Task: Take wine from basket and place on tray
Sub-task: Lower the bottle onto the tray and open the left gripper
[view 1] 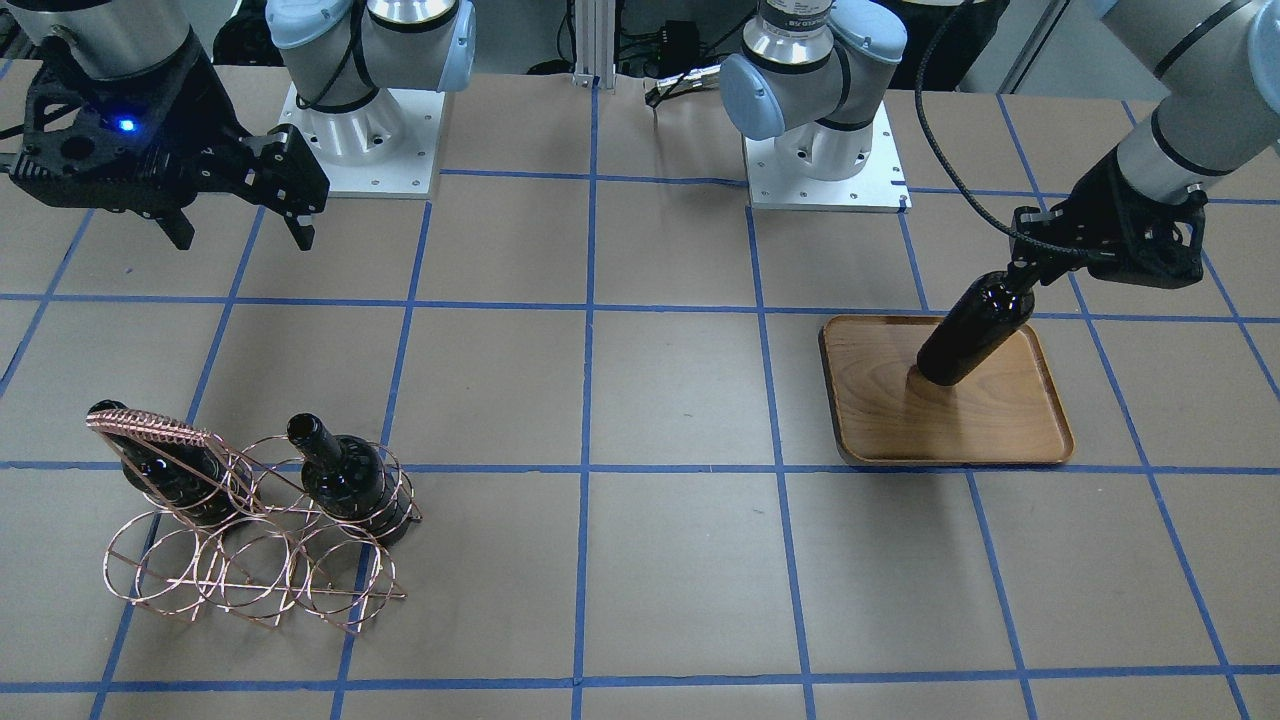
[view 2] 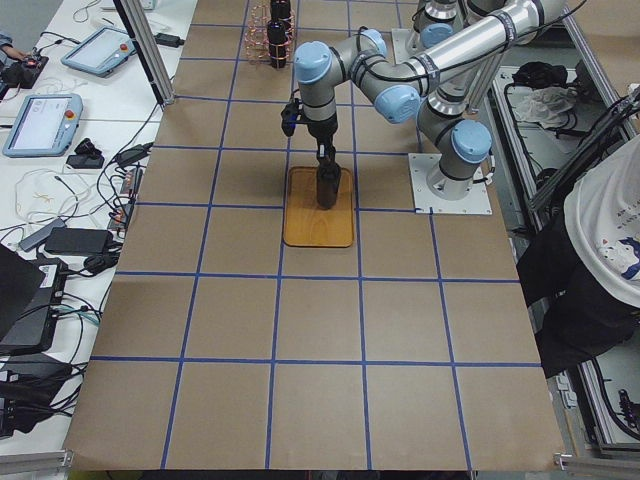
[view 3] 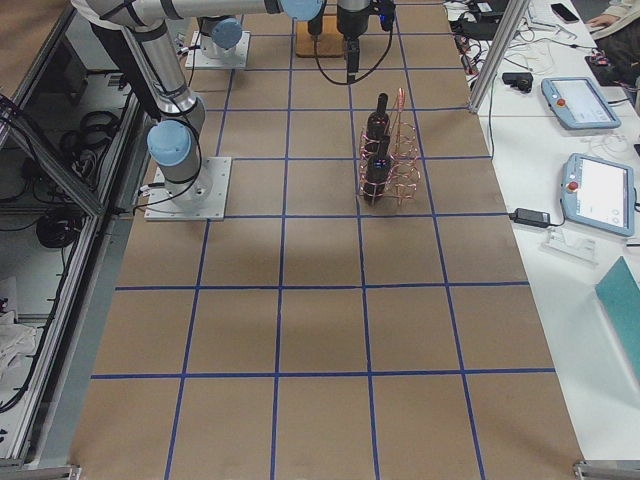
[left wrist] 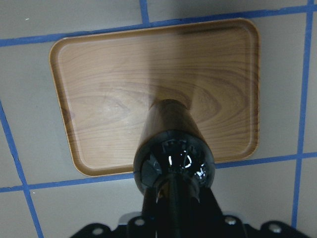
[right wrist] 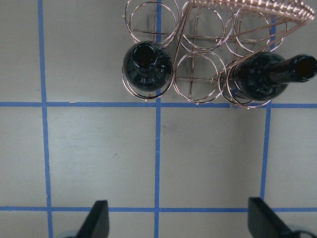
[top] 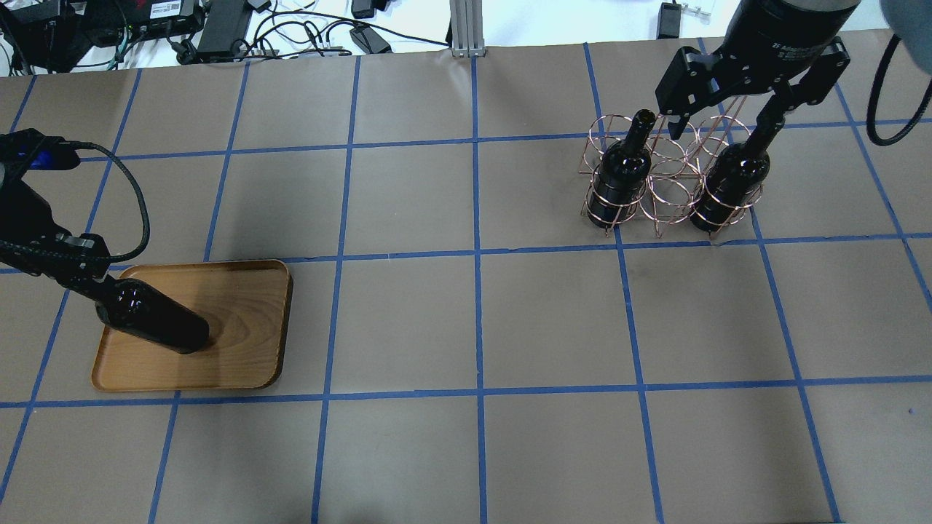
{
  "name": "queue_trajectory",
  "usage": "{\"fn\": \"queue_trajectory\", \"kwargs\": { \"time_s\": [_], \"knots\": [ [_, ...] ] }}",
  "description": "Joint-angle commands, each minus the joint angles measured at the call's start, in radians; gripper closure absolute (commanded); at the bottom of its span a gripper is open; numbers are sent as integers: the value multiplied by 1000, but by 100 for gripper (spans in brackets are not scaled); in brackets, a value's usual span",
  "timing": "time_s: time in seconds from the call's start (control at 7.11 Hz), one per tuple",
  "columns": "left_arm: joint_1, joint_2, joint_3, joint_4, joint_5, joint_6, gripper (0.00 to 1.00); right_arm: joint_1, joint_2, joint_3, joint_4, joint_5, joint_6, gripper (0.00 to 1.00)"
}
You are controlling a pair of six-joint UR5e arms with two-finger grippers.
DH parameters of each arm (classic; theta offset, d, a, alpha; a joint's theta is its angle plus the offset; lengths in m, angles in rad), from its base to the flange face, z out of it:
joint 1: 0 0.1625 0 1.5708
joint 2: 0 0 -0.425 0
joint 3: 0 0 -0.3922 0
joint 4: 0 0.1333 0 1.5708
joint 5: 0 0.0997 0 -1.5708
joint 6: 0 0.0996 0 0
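My left gripper [view 1: 1030,275] is shut on the neck of a near-black wine bottle [view 1: 975,330]. It holds the bottle upright with its base down on or just above the wooden tray [view 1: 1000,420]. The left wrist view looks down the bottle [left wrist: 173,148] onto the tray [left wrist: 109,99]. The copper wire basket [top: 670,175] stands at the table's far right with two more bottles in it, one [top: 619,175] and another [top: 732,182]. My right gripper [top: 721,120] hangs open and empty above the basket, and its fingertips [right wrist: 99,220] show at the bottom of the right wrist view.
The brown table cover carries a grid of blue tape lines. The arm bases [view 1: 820,150] stand on white plates at the robot's edge. Cables and tablets [view 2: 45,115] lie beyond the far edge, and a person [view 2: 610,230] stands beside the table.
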Motion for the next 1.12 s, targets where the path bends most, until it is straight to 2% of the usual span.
{"fn": "queue_trajectory", "kwargs": {
  "time_s": [0.0,0.14,0.28,0.42,0.7,0.84,0.98],
  "knots": [
    [0,-2,-1,6,1,-1,100,0,0,0,2,0,0,0],
    [0,-4,-1,6,-3,-2,48,0,0,0,0,0,-2,0],
    [0,-4,-1,6,-1,-2,34,0,0,0,2,0,-2,0],
    [0,-2,1,8,-1,-4,25,0,0,0,2,0,-2,0],
    [-11,10,25,18,-7,-63,16,0,0,0,2,0,-2,0],
    [-45,21,92,8,-25,-102,15,0,0,0,2,0,-2,0],
    [-113,21,187,-17,-48,-198,6,0,0,0,2,2,-2,0]
  ]
}}
